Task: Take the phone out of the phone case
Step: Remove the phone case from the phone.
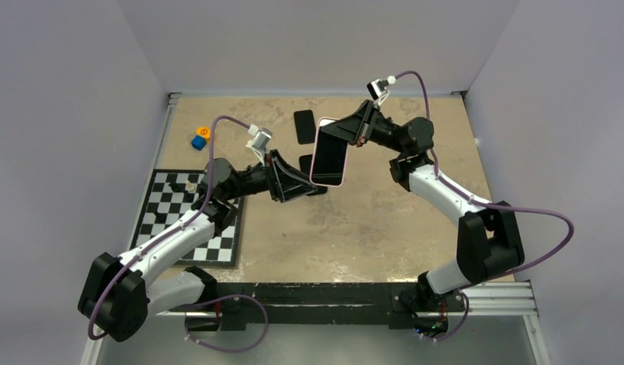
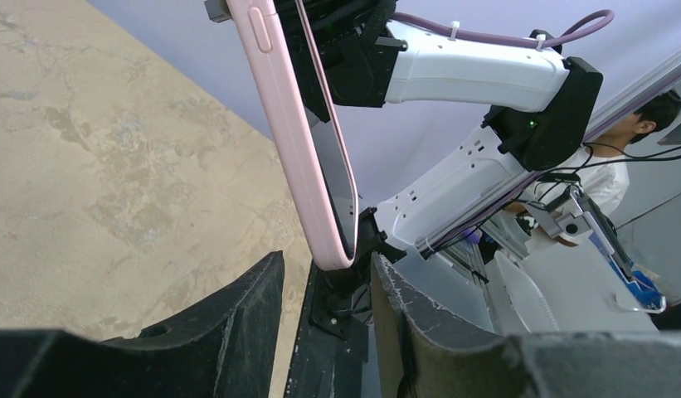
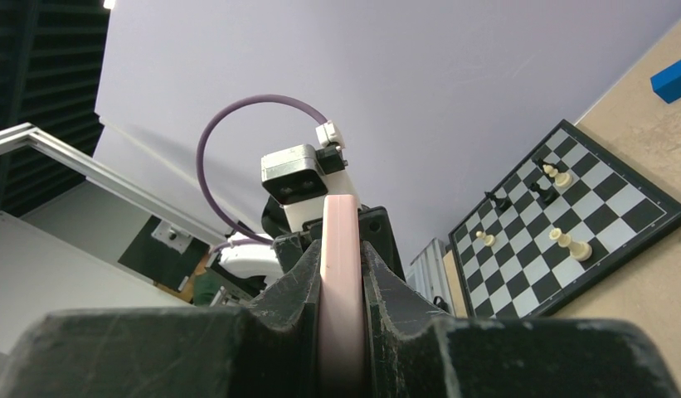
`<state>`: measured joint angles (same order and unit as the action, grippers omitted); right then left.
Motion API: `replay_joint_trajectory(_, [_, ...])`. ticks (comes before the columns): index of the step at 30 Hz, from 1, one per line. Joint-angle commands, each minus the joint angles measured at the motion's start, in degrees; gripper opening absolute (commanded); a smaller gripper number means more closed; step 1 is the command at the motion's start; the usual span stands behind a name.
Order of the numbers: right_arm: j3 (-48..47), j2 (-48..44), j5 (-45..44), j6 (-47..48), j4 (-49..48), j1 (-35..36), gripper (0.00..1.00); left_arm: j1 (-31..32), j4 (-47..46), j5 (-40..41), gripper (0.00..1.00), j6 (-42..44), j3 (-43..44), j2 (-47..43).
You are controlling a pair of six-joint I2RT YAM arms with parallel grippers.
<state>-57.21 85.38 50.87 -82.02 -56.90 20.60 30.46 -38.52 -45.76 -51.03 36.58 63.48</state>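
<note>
A phone in a pink case (image 1: 329, 152) hangs upright in the air above the table's middle, screen toward the camera. My right gripper (image 1: 353, 129) is shut on its upper end; the right wrist view shows the pink case edge (image 3: 341, 274) clamped between both fingers. My left gripper (image 1: 293, 182) is open just left of the phone's lower end. In the left wrist view the pink case (image 2: 295, 141) with the dark phone screen (image 2: 337, 182) sits above the gap between my spread fingers (image 2: 237, 315), its bottom corner just over the gap, touching neither.
A chessboard (image 1: 188, 217) with a few pieces lies at the left, also in the right wrist view (image 3: 569, 224). Blue and orange blocks (image 1: 200, 138) sit at the back left. Two dark flat phone-like objects (image 1: 304, 126) lie on the table behind the held phone.
</note>
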Motion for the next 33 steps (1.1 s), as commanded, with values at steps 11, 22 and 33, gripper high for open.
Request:
replay_joint_trajectory(11, [-3.0,-2.3,-1.0,-2.1,-3.9,1.1,0.00,0.1,-6.8,-2.3,0.21,1.4,3.3,0.7])
replay_joint_trajectory(22, [-0.5,1.5,-0.9,-12.9,-7.6,1.2,0.00,0.1,-42.4,-15.8,0.00,-6.0,2.7,6.7])
replay_joint_trajectory(33, [0.8,5.6,-1.6,-23.8,-19.0,2.0,0.00,0.3,-35.4,-17.3,0.00,1.9,9.0,8.2])
